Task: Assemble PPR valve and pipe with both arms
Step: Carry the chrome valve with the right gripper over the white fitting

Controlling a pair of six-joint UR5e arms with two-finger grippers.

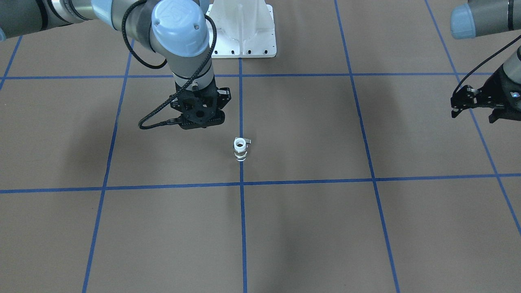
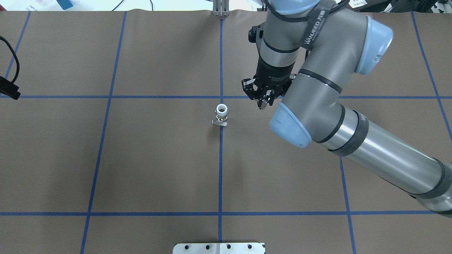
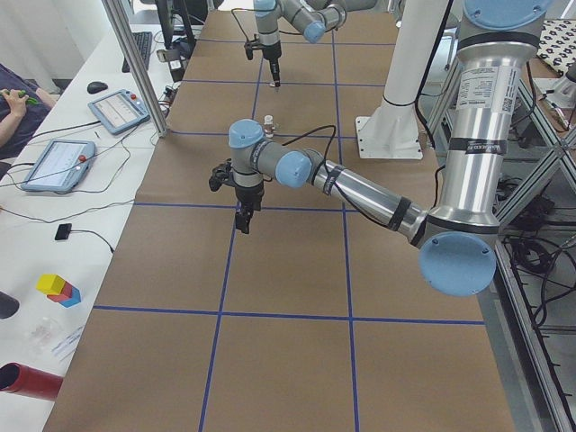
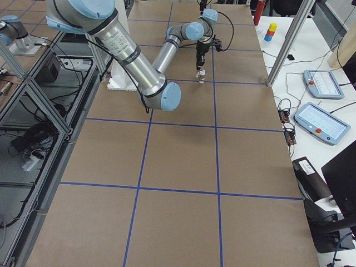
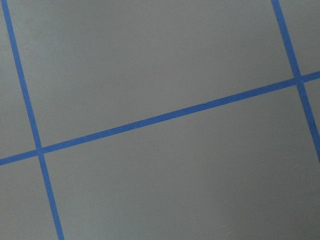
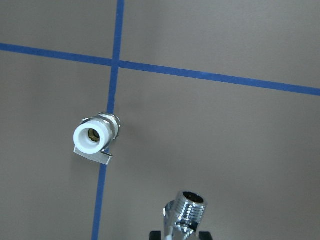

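The brown surface [image 2: 159,158] carries the PPR valve with nothing bracing it. That is where I judge the risk lies: if the pipe is pressed onto it off-centre or at a slant, the valve could tip or skid along the surface, because no tool is steadying it.

The right arm [image 2: 353,120] reaches across its half with elbow bent and wrist turned straight down, close to the centre line. The left arm [image 3: 360,189] hangs well off to its own side, wrist also pointing down, over bare surface.

The right tool [image 2: 265,102] pinches the pipe and hovers near the valve, though not above it. The left tool [image 1: 474,112] sits at the edge of the front view; it is spread open.

The PPR valve [image 2: 221,114] stands upright on the blue centre tape, white open end up, lever to one side. The pipe [image 6: 186,210] points its threaded end outward from the right tool, apart from the valve.
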